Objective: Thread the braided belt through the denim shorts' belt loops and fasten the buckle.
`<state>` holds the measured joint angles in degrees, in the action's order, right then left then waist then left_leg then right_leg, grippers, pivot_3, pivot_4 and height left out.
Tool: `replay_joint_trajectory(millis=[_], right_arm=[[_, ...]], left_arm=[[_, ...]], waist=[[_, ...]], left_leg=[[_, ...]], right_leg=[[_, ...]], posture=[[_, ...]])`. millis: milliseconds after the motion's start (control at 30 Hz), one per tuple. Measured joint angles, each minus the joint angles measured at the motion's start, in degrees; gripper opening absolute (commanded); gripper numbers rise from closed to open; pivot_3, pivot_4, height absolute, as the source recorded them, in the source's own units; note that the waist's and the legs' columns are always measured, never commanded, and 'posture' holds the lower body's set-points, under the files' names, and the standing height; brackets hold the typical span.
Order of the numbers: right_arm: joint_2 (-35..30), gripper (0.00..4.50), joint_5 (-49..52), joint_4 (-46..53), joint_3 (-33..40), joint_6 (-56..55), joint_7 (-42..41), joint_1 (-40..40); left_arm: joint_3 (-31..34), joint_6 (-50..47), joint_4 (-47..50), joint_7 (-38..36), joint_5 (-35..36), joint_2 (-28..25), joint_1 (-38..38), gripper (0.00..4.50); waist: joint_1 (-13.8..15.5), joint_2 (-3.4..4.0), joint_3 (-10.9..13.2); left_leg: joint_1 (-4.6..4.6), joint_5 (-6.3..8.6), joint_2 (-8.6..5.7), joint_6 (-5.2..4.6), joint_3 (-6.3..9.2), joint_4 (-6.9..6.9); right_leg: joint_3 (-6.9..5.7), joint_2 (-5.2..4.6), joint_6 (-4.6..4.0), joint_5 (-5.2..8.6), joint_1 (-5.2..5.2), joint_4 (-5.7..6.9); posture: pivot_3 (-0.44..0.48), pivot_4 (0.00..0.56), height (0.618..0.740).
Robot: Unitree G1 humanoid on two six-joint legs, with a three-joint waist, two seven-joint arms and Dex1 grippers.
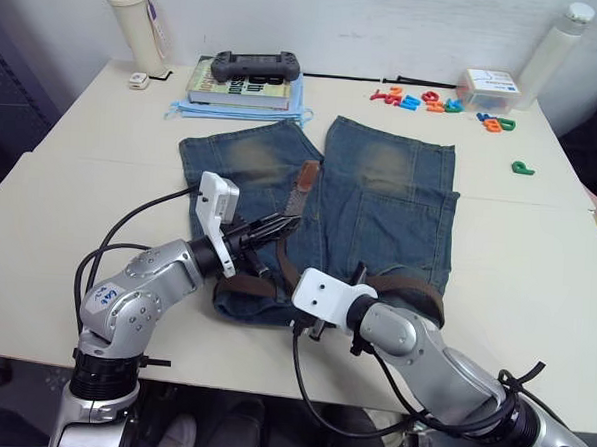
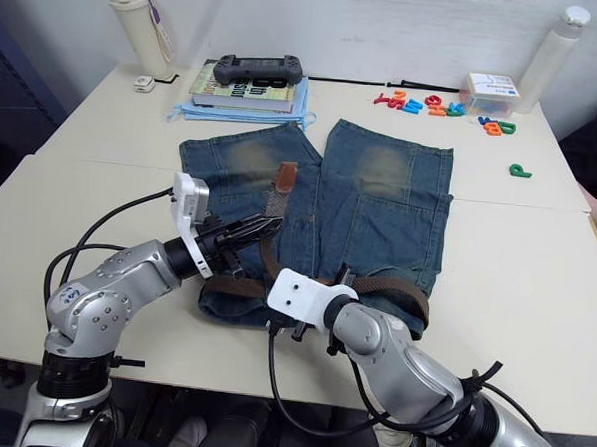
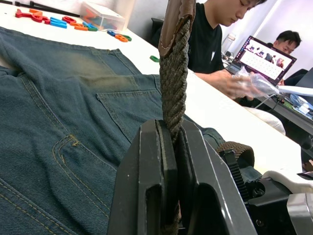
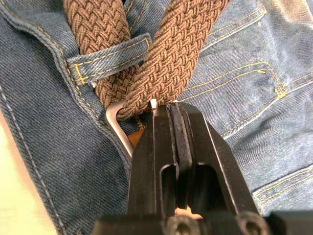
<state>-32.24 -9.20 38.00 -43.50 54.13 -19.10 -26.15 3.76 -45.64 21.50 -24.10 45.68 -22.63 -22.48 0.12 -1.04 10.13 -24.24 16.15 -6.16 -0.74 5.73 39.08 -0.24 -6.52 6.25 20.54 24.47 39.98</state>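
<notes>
**Two grippers on one belt, at the shorts' waistband**

Far left on the counter (image 1: 71,172): a cream bottle (image 1: 132,25), upright. Right of it, a stack of books (image 1: 243,88) with a dark game controller (image 1: 255,66) on top.

Left gripper (image 1: 286,226) sits over the left leg of the denim shorts (image 1: 379,208), fingers pinched tight on the braided belt (image 3: 173,73). From the grip, the strap runs upward, its tan leather tip (image 1: 305,175) in the air above the gripper.

Shorts lie flat mid-counter, waistband at the near edge, legs pointing far. Belt follows the waistband rightward.

Right gripper (image 4: 164,108) is at the near waistband, fingers closed together at the point where two runs of the belt cross. One run passes under a belt loop (image 4: 108,58); the silver buckle (image 4: 117,125) shows just beside the fingertips, partly hidden.

Far right: coloured plastic letters (image 1: 425,100), a clear box (image 1: 488,90), a white bottle (image 1: 553,52). Left wrist view catches a seated person (image 3: 215,39) beyond the counter's edge.
</notes>
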Motion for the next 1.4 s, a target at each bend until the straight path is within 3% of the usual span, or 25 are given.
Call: replay_joint_trajectory(millis=[233, 433, 800, 1167, 1400], right_arm=[[-0.9, 0.10, -7.3, -1.0, -3.3, -2.8, -2.1, -0.4], [-1.1, 0.10, -10.6, -1.3, -2.9, -4.4, -6.0, -0.1], [-3.3, 0.10, -14.6, -1.0, -1.1, -7.4, -13.8, 0.4], [-5.2, 0.10, -22.4, -1.1, -1.1, -11.6, -19.9, 0.7], [-4.0, 0.10, -25.9, -1.0, -0.9, -11.4, -23.9, 0.8]], left_arm=[[-3.8, -1.1, -1.1, 0.7, -1.6, 2.3, -4.0, 0.00], [-7.5, -1.7, -9.4, 1.7, -5.9, 6.9, -11.1, 0.00], [-16.4, -0.5, -18.7, -8.4, -12.2, 11.0, -18.7, 0.00], [-16.4, 2.9, -31.5, -8.0, -19.4, 19.8, -25.4, 0.00], [-15.4, 4.5, -35.9, -8.2, -22.0, 22.6, -28.4, 0.00]], waist=[[0.1, -0.04, 0.0], [0.2, -0.09, -0.1], [0.9, -0.09, -0.1], [1.5, -0.14, 0.0], [1.5, -0.16, 0.0]], left_leg=[[0.02, 0.00, 0.00, 0.00, 0.00, 0.00], [0.03, -0.01, -0.01, 0.01, 0.01, 0.01], [0.02, -0.01, -0.03, 0.01, 0.01, 0.01], [-0.01, -0.01, -0.07, 0.00, 0.03, 0.03], [0.00, -0.01, -0.08, 0.00, 0.05, 0.05]], right_leg=[[-0.02, 0.00, 0.01, 0.00, -0.03, 0.00], [-0.06, 0.01, 0.03, -0.01, -0.06, 0.00], [-0.05, 0.01, 0.03, -0.01, -0.07, -0.07], [-0.10, -0.01, 0.10, -0.04, -0.12, -0.15], [-0.12, -0.02, 0.14, -0.04, -0.14, -0.15]], posture=[[0.000, 0.150, 0.667], [0.000, 0.150, 0.667], [0.000, 0.150, 0.667], [0.000, 0.150, 0.667], [0.000, 0.150, 0.667]])
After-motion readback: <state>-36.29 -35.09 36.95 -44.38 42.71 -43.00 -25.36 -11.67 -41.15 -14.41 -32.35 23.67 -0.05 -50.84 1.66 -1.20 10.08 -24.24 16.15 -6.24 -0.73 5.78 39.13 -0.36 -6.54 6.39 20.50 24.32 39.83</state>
